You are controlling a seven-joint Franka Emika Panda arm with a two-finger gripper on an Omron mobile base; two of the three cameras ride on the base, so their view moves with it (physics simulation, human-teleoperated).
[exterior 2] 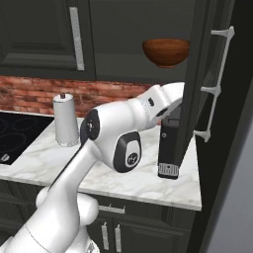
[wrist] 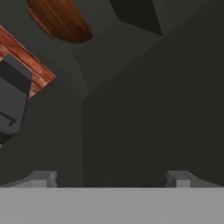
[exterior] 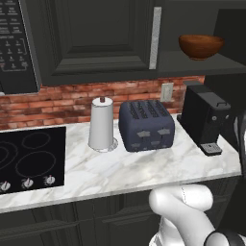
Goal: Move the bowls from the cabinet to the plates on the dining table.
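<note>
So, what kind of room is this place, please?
It looks like a home kitchen. A marble counter carries a toaster, a paper towel roll and a coffee machine, with a black cooktop beside them. Dark wall cabinets hang above, and a wooden bowl sits on the cabinet shelf.

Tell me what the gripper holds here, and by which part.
Nothing. The gripper is open and empty; the bowl sits on the cabinet shelf.

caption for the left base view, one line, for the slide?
Wooden bowl on the open cabinet shelf above a marble counter with paper towel roll, toaster and coffee machine.
</note>
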